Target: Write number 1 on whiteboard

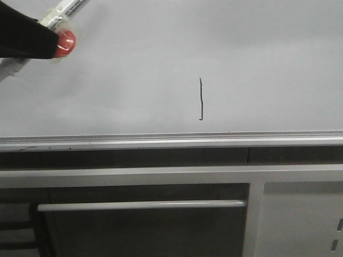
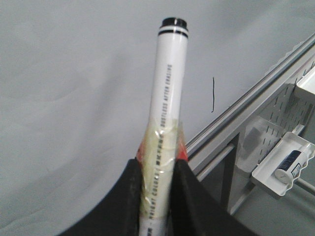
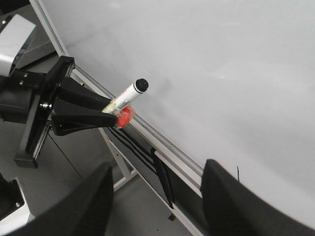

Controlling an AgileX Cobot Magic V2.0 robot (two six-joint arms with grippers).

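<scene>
Left end effector (image 2: 156, 172) clamping taped marker (image 2: 170, 78) mid-barrel; light, stiff, slippery. Right end effector (image 3: 157, 196) hanging open, empty. Number 1 (image 1: 201, 99) sitting mid-whiteboard (image 1: 134, 69), above rail.

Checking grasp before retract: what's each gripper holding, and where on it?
Left gripper is shut on the marker pen, clamped on the taped rear part of its barrel. Right gripper is open, holding nothing.

Number 1 (image 1: 201, 99) on whiteboard (image 1: 257, 64), above rail (image 1: 171, 141).
</scene>
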